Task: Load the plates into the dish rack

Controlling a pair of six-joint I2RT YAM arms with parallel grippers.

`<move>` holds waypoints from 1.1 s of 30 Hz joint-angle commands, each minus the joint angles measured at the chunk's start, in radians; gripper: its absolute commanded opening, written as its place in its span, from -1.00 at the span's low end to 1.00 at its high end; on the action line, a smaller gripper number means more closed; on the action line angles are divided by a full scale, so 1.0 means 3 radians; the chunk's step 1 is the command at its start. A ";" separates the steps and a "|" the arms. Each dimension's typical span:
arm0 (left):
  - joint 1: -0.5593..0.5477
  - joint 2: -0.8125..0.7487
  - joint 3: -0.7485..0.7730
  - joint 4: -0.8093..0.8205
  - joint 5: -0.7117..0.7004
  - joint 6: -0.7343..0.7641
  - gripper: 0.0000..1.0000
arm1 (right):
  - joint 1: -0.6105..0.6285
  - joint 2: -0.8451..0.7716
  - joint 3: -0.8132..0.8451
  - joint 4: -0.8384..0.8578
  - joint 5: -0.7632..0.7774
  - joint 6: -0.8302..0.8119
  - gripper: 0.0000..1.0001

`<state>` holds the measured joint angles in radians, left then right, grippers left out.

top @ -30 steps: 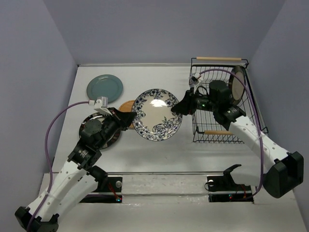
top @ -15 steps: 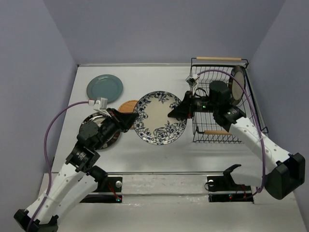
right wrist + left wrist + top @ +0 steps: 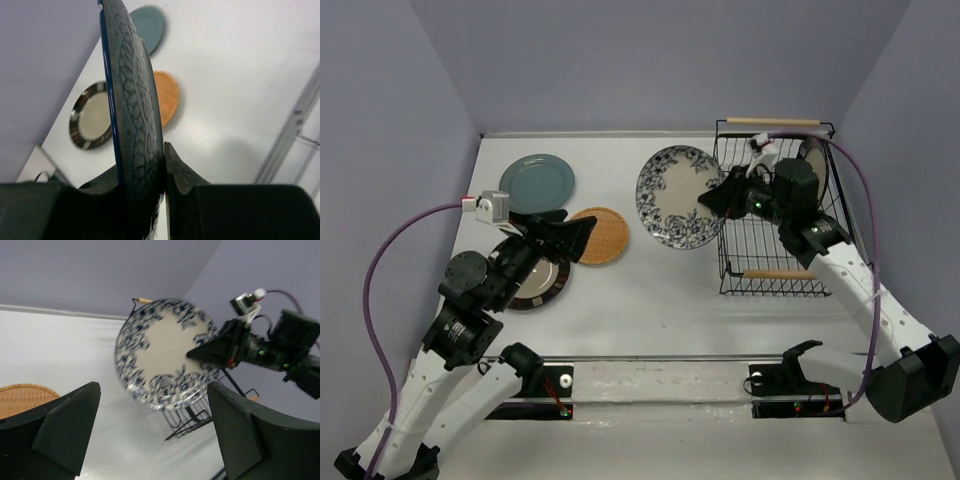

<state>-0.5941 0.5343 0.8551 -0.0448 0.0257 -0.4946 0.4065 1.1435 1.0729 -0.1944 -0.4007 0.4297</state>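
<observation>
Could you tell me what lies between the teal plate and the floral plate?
In the top view, only bare table separates the teal plate from the floral plate; the orange plate sits off that line.

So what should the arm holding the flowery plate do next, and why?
Probably carry it right, over the rack, then lower it between the tines. The right gripper pinches the floral plate by its rim, raised off the table beside the rack's left edge, not yet inside.
</observation>
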 commanded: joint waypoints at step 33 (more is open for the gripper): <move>-0.0014 -0.0441 -0.0529 -0.0301 0.0190 0.0631 0.98 | -0.1641 0.0877 0.0361 0.1292 0.2042 -0.2082 -0.86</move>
<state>-0.5941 0.3962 0.6994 -0.1757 0.0525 -0.3222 -0.0799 1.4132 1.1484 -0.0349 0.2760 -0.2077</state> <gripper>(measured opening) 0.990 0.251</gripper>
